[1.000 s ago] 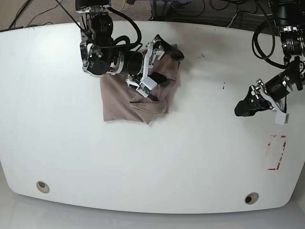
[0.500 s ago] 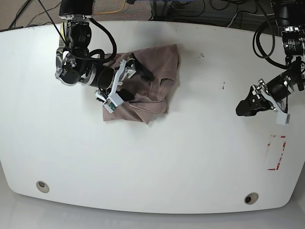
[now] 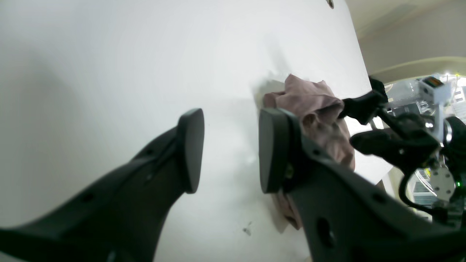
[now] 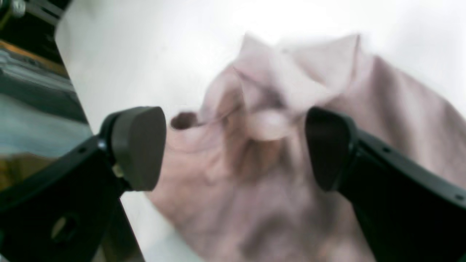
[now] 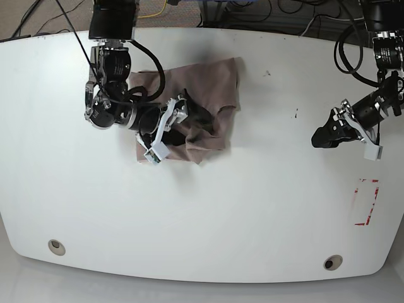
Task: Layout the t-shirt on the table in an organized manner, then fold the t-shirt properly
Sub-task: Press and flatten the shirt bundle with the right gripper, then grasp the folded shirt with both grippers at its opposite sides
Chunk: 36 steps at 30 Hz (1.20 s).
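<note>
Right gripper (image 5: 169,129) spread over the bunched t-shirt (image 5: 214,95) near the table (image 5: 252,208) far edge; left gripper (image 5: 328,136) spread, idle; pinch one hem edge, not a fold stack.

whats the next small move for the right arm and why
Probably lower the open right gripper and close on a raised fold of the t-shirt: it lies bunched on the table, not spread, and the jaws hang open over it, gripping nothing.

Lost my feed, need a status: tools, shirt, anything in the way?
Right tool open over the crumpled mauve-brown cotton t-shirt. Left tool open, empty, apart over the glossy white table. Shirt not laid flat. Nothing blocking.
</note>
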Each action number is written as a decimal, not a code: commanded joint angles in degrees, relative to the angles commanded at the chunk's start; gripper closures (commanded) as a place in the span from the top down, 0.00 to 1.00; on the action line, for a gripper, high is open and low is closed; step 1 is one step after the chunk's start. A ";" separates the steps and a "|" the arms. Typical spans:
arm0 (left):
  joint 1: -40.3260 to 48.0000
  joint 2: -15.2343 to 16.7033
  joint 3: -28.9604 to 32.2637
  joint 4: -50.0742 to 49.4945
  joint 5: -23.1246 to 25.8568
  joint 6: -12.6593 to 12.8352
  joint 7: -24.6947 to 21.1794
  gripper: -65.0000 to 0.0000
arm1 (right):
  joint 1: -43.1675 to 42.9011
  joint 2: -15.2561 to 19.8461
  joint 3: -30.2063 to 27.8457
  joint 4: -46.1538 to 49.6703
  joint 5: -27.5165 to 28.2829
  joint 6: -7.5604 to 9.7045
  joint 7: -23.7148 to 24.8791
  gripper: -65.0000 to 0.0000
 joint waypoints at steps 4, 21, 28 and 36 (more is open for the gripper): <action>0.00 0.00 0.00 0.00 0.00 0.00 0.00 0.36 | 3.78 -3.34 -0.09 -2.90 0.18 0.00 0.00 0.87; -0.09 0.09 0.26 3.78 -0.26 0.00 0.00 0.36 | 7.65 -6.42 0.26 -3.52 0.18 0.00 -0.18 0.87; -0.44 0.44 8.62 10.55 0.18 0.09 0.00 0.36 | 4.40 2.64 0.44 1.49 0.18 0.00 -0.18 0.86; -1.23 5.63 23.74 12.66 12.75 0.09 0.00 0.36 | 0.62 12.22 0.70 5.45 -0.18 0.00 0.35 0.84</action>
